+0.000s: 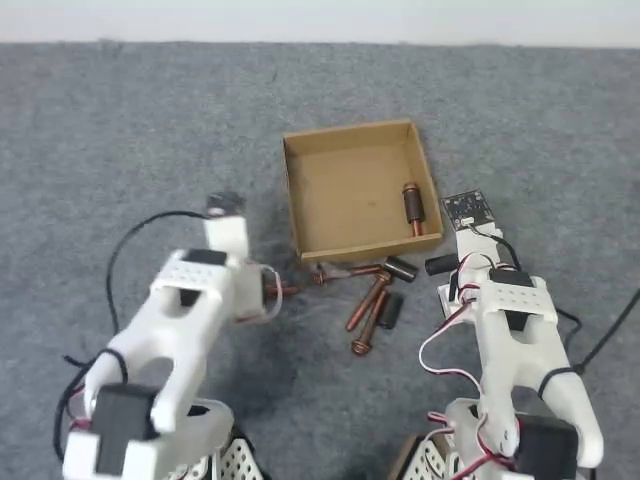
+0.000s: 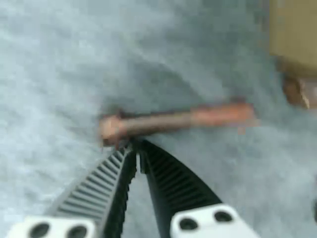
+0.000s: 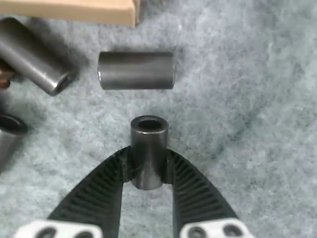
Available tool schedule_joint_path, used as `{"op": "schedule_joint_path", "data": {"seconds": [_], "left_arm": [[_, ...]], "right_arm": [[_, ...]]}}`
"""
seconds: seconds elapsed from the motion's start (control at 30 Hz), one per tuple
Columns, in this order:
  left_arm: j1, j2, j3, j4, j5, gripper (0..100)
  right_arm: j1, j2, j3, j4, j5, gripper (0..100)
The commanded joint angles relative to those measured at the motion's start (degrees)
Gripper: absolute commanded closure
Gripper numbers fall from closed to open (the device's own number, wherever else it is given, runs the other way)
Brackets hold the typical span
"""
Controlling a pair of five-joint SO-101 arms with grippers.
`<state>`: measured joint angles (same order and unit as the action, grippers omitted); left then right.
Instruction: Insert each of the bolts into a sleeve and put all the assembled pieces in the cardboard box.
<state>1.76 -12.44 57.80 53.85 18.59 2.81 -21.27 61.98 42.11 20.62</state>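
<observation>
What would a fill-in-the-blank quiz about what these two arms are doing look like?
1. The right gripper is shut on a dark metal ____.
2. The left gripper is shut beside a copper-coloured ____ near its head.
3. The cardboard box holds ____ assembled piece.
Missing words: sleeve; bolt; one.
</observation>
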Motion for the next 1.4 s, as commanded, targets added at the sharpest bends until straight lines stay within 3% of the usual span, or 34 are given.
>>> {"op": "schedule_joint_path", "data": {"seconds": [0.0, 0.4, 0.53, 0.73, 1.0, 1.23, 1.37], "left_arm": [[-4.8, 5.2, -8.4, -3.3, 0.4, 99], [-4.7, 24.6, -32.2, 2.6, 0.6, 98], [-4.3, 25.1, -35.9, 2.5, 8.6, 98], [-0.4, 22.9, -36.0, 2.6, 14.3, 98], [-1.7, 12.8, -31.3, 2.3, 15.8, 98], [2.5, 5.3, -22.6, 2.3, 15.9, 75], [3.0, 5.3, -21.0, 2.2, 15.9, 77]], "right_arm": [[0.5, -0.4, -3.0, -0.3, 0.5, 98.9], [0.5, -0.4, -2.9, -0.3, 0.7, 98.9], [0.5, -0.4, -3.0, -0.3, 0.8, 98.9], [0.5, -0.4, -3.1, -0.5, 0.9, 98.9], [0.4, -0.4, -3.1, -0.7, 0.9, 98.9], [0.4, -0.4, -3.1, -0.6, 0.9, 98.9], [0.4, -0.4, -3.1, -0.5, 0.8, 98.9]]}}
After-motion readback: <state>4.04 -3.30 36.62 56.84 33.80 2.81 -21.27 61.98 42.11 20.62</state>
